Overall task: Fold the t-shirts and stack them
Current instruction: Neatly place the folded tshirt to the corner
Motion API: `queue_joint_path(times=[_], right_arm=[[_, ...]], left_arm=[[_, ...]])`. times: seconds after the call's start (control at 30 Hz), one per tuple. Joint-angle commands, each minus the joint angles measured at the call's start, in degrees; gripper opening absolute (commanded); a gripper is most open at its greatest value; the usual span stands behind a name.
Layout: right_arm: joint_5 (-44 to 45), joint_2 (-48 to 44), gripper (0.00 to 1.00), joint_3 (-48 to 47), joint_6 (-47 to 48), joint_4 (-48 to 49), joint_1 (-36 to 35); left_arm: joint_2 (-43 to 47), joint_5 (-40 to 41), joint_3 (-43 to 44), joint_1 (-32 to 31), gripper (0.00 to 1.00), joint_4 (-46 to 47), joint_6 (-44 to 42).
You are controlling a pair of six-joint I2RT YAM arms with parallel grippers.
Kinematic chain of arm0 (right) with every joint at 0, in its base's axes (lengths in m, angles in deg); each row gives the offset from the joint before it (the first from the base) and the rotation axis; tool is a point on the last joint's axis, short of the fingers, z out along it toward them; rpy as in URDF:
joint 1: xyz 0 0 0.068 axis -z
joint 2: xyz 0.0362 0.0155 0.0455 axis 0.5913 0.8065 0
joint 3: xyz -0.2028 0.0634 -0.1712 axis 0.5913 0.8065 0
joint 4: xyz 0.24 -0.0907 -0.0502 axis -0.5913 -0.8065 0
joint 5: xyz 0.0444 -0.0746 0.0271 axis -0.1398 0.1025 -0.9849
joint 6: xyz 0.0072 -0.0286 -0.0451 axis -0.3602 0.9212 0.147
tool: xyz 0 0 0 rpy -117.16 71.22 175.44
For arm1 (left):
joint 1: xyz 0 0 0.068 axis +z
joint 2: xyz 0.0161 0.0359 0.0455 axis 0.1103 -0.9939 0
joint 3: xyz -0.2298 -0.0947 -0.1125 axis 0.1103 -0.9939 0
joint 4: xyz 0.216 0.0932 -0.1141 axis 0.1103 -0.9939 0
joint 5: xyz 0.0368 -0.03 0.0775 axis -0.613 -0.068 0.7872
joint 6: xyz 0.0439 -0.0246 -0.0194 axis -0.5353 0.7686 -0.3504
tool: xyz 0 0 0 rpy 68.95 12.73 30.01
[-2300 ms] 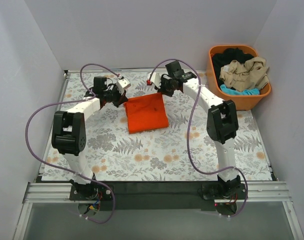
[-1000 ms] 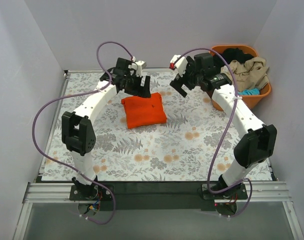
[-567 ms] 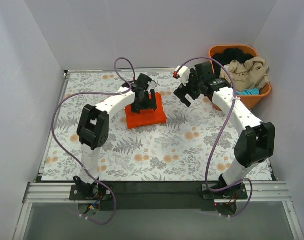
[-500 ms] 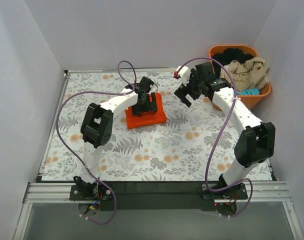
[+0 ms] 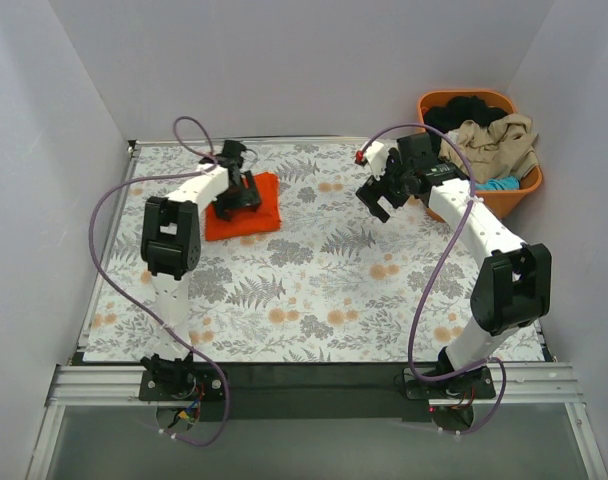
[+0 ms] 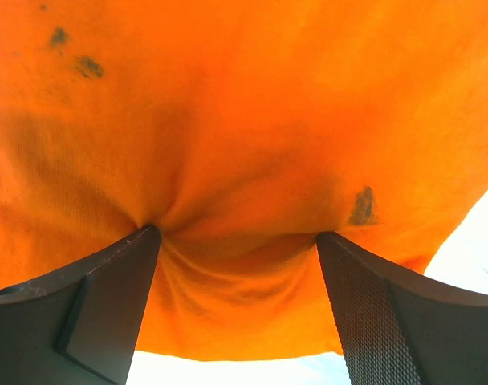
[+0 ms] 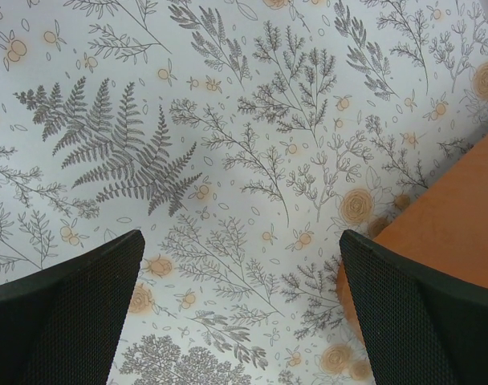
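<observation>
- Table (image 5: pixel 334 290): flat white surface printed all over with grey ferns and small orange flowers; a dark strip runs along its near edge.
- Orange t-shirt (image 5: pixel 254 218): folded into a compact rectangle, lying flat on the far left part of the table.
- Basket (image 5: pixel 481 205): rigid orange plastic, standing at the far right corner, well apart from the t-shirt.

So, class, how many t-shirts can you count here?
4. An orange t-shirt lies folded on the table under the left gripper; a black t-shirt, beige t-shirt and turquoise t-shirt sit in the basket, which may hide more.
</observation>
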Motion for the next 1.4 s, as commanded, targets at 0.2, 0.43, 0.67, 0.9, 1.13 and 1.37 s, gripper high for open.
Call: queue_joint_path(times=[0.2, 0.43, 0.67, 0.9, 1.13, 1.37], right_arm=[[-2.1, -1.6, 0.98, 0.7, -0.7, 1.2, 0.3], [-2.2, -0.7, 0.98, -0.5, -0.9, 1.1, 0.3], [-2.8, -0.6, 0.98, 0.0, -2.4, 1.1, 0.3], [-2.8, 0.4, 0.98, 0.5, -3.6, 1.1, 0.3], [-2.6, 1.7, 0.98, -0.6, -3.7, 0.6, 0.3], [-3.2, 1.7, 0.98, -6.6, -4.6, -2.1, 0.3]], left_arm=[[-9.0, 0.7, 7.2, 22.7, 0.74, 0.5, -26.1], [-18.4, -10.6, 21.9, 29.5, 0.75, -0.5, -40.4], [-22.5, -12.1, 24.9, 29.6, 0.75, 5.4, -42.6], [-29.4, -11.4, 34.1, 29.7, 0.75, 6.0, -37.0], [-29.5, -13.0, 34.2, 29.7, 0.79, 10.4, -35.1], [-19.3, -16.1, 35.0, 29.0, 0.95, 16.7, -39.4]])
